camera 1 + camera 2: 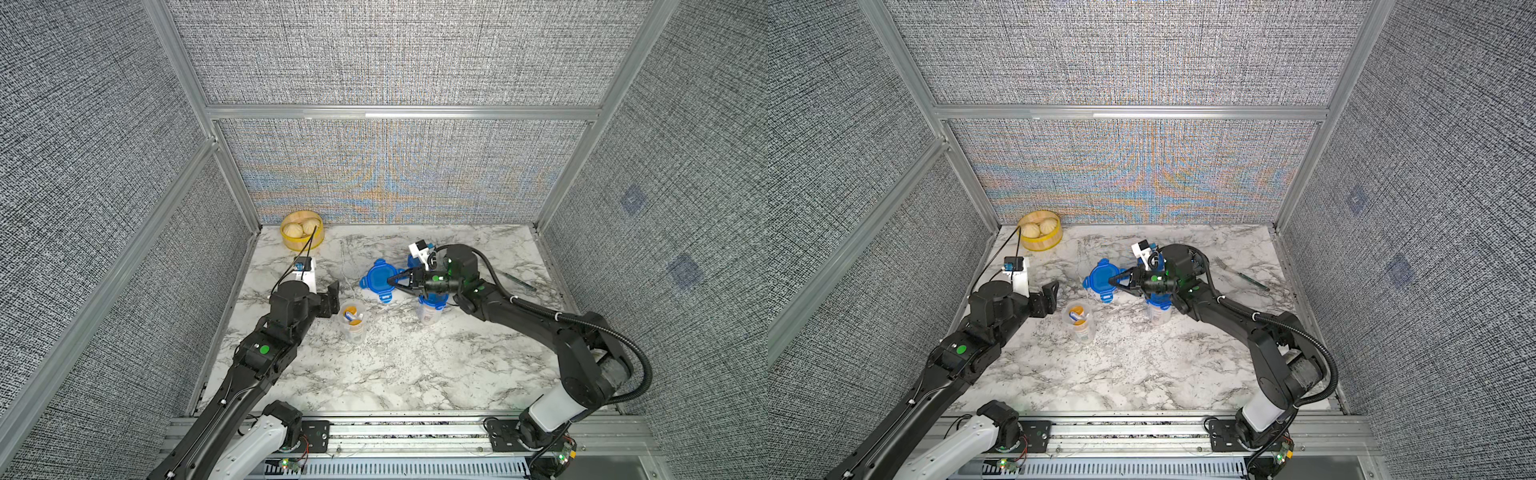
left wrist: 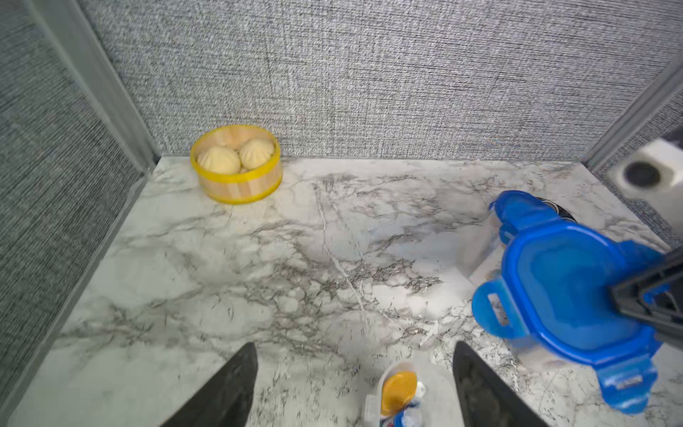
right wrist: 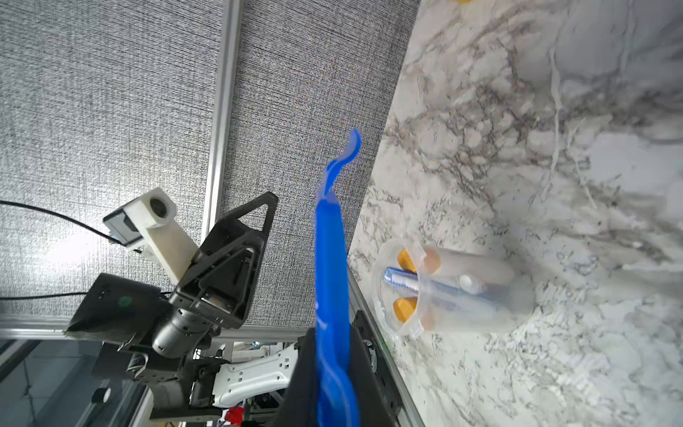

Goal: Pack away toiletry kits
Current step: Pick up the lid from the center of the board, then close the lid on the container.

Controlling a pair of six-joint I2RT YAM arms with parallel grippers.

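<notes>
Two arms reach over the white marble worktop (image 1: 415,374). The left gripper (image 1: 330,299) is released, just beside an open clear plastic cup (image 1: 352,322) holding orange-capped bottles (image 3: 404,308) and a blue toothbrush (image 3: 401,279). The right gripper (image 1: 392,281) is clenched on a blue four-tab clip lid (image 1: 376,280), near a lidded clear plastic cup (image 1: 430,311).

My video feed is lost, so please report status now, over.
Left gripper open beside open clear plastic cup. Right gripper shut on blue four-tab lid, airborne. Nothing between lid and cup.
</notes>
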